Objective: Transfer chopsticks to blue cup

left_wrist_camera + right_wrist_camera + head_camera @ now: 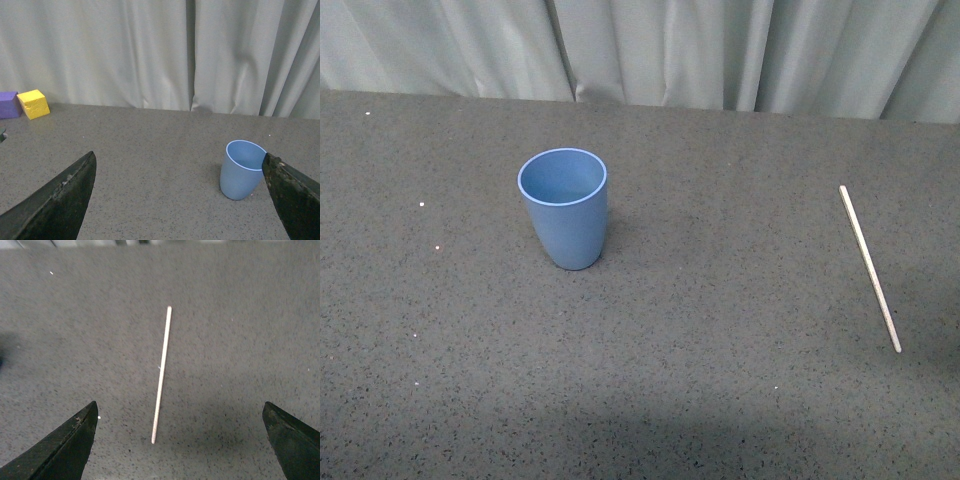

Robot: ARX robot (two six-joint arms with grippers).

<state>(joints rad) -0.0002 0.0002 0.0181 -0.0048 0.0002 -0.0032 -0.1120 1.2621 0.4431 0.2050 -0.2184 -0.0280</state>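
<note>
The blue cup [564,207] stands upright and empty on the dark speckled table, left of centre in the front view. It also shows in the left wrist view [241,169], close to one fingertip of my open left gripper [179,165]. A single pale chopstick [869,267] lies flat at the table's right side. In the right wrist view the chopstick [161,374] lies between and ahead of the wide-apart fingers of my open, empty right gripper [180,411]. Neither arm shows in the front view.
Pale curtains [650,50] hang along the table's far edge. A yellow block [33,104] and a purple block [8,104] sit by the curtain in the left wrist view. Small white specks dot the table [720,400].
</note>
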